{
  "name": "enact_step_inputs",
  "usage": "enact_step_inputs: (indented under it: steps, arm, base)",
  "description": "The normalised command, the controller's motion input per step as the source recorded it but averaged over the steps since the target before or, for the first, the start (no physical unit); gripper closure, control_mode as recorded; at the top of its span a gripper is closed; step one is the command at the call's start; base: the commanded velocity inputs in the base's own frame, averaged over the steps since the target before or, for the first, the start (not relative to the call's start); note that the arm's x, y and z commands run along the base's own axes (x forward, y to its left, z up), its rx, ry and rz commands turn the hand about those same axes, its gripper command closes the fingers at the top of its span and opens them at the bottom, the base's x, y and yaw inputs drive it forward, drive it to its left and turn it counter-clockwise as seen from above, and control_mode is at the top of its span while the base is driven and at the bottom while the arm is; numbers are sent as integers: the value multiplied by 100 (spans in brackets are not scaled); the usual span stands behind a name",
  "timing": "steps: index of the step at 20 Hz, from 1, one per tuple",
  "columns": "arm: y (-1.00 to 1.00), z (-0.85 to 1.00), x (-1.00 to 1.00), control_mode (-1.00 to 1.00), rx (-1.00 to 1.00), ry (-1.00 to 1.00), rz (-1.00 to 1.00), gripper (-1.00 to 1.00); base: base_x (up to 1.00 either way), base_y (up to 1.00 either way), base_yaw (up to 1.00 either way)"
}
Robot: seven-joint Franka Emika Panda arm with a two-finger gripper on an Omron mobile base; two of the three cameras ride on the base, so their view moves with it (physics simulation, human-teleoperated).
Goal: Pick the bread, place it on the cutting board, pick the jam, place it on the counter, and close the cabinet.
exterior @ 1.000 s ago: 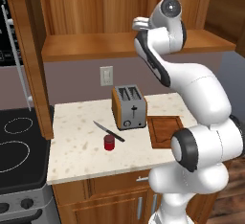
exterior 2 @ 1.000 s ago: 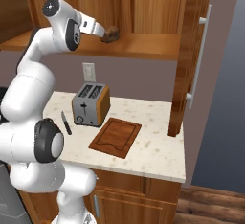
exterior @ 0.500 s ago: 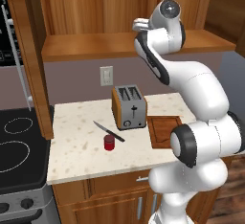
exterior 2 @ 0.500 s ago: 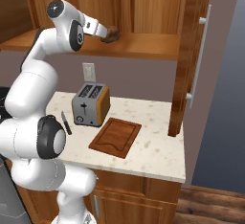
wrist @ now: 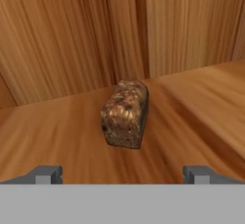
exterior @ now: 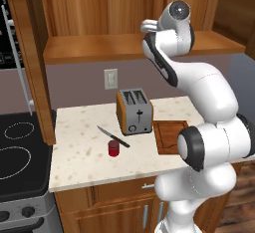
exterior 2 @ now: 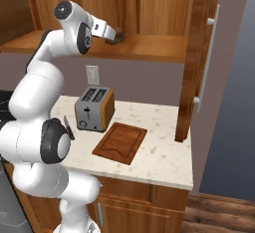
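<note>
Wooden cabinet [wrist: 72, 41] shelf, unlabelled bread [wrist: 125, 113] before wide claw [wrist: 124, 174]

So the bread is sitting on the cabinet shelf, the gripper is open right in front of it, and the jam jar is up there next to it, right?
Not quite. The bread does sit on the cabinet shelf with the open gripper before it, but the jam is down on the counter, near the knife and toaster. The left base view shows this.

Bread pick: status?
Hand open, short of the bread. Bread on cabinet shelf, untouched. Nothing between fingertips and loaf.
</note>
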Motion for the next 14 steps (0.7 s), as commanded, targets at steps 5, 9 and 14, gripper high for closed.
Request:
enact_step_inputs:
  steps: [5, 9, 14]
  arm:
    - [-5, -7, 10, -100, 0, 0, 0, -100]
    - [-3, -11, 9, -100, 0, 0, 0, -100]
    - [-2, -10, 11, -100, 0, 0, 0, -100]
  base:
    - [0, 0, 0]
    - [0, 0, 0]
    - [0, 0, 0]
